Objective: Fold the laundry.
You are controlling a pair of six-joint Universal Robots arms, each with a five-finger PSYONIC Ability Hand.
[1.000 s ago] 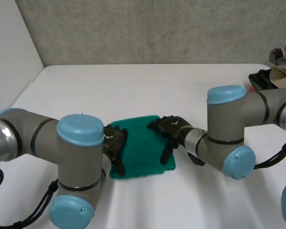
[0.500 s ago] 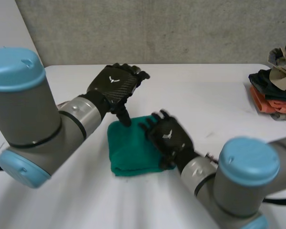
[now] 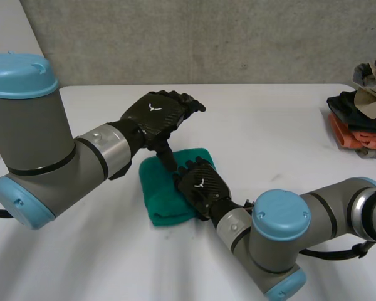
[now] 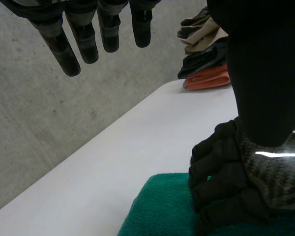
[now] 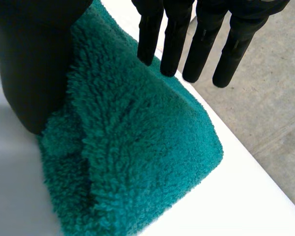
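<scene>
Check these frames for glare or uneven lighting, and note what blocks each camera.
Head view: the white table is evenly lit, no glare; the right hand covers part of the green towel. Left wrist view: the dark thumb of the left hand blocks a broad strip. Right wrist view: the right hand's thumb hides one side of the towel.

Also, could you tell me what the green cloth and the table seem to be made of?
The green cloth looks like terry or fleece: thick, fuzzy, matte pile all over. The table looks like smooth white laminate or painted board, with no grain; which, I cannot tell.
</scene>
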